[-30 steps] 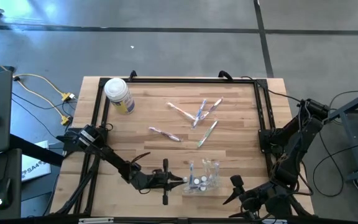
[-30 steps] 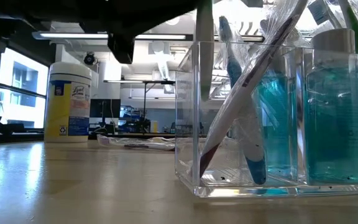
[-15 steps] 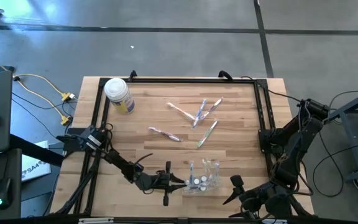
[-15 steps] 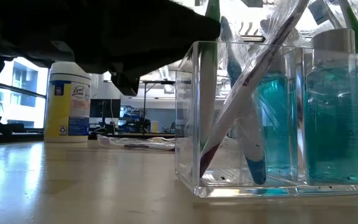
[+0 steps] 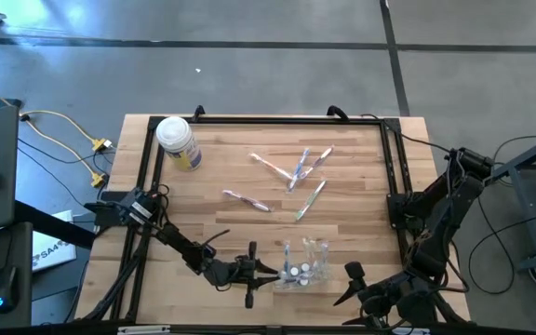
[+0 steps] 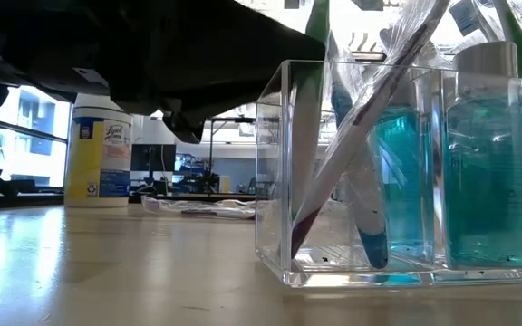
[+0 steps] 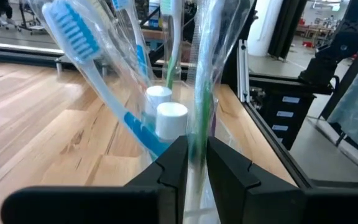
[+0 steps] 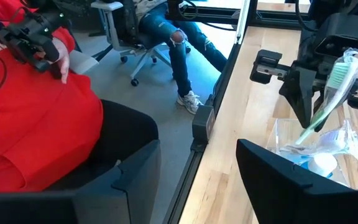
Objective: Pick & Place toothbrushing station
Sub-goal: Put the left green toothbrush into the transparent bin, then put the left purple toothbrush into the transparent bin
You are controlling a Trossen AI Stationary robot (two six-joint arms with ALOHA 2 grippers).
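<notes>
While it waits at the near edge of the table, the right arm is folded low at the right side, and the right jaws are half open with nothing between them, turned toward the holder. A person in a red top sits beyond that edge.

Just beside them, a little further in, stands the clear holder, upright on the wood near the front edge. It has several wrapped toothbrushes leaning inside and small bottles with white caps; in the low view a bottle of teal liquid stands in its right compartment.

The left arm is stretched low from the left side of the table, with the wrist level and pointing at the holder. The left jaws stand only narrowly apart at the holder's left compartment, and a green toothbrush in its wrapper runs between them. I cannot tell if they press on it or only stand beside it.

Further back, in the middle of the table, four or so loose toothbrushes lie flat, well apart from the holder. At the far left corner a white-lidded jar with a yellow label is standing.
</notes>
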